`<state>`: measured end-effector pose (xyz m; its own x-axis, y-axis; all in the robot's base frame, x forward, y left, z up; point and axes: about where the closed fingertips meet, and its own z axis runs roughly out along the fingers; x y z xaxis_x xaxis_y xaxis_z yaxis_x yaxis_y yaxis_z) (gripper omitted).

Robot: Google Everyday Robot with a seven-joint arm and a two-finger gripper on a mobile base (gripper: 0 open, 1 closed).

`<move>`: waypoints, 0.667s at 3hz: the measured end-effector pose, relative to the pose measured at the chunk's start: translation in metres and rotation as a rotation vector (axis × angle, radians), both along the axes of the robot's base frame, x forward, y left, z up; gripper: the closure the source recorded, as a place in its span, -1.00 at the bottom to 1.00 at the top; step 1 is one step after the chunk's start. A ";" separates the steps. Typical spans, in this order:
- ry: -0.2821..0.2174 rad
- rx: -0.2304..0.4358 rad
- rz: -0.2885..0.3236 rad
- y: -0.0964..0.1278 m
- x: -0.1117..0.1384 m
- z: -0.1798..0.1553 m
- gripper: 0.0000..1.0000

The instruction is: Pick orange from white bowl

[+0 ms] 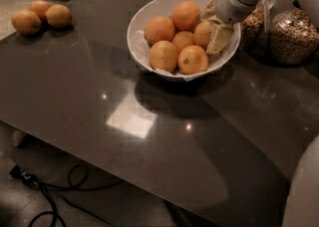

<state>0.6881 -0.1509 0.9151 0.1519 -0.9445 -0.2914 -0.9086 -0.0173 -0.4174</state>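
Observation:
The white bowl [142,19] stands at the back middle of the dark table and holds several oranges on crumpled white paper. My gripper [213,36] reaches down into the bowl's right side from the upper right. It sits against the orange [202,33] at the right, which it partly hides. Another large orange [193,59] with a tiny dark speck lies at the bowl's front, just left of and below the gripper. A smaller orange [182,39] lies in the middle.
Three loose oranges [42,16] lie at the table's far left corner. Glass jars of grain [290,34] stand right of the bowl, behind my arm. Cables [55,191] lie on the floor under the table's front edge.

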 end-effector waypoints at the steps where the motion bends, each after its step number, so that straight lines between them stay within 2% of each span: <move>1: 0.005 0.001 0.006 0.001 0.000 0.000 -0.01; 2: 0.009 0.004 0.008 0.003 0.001 0.000 0.46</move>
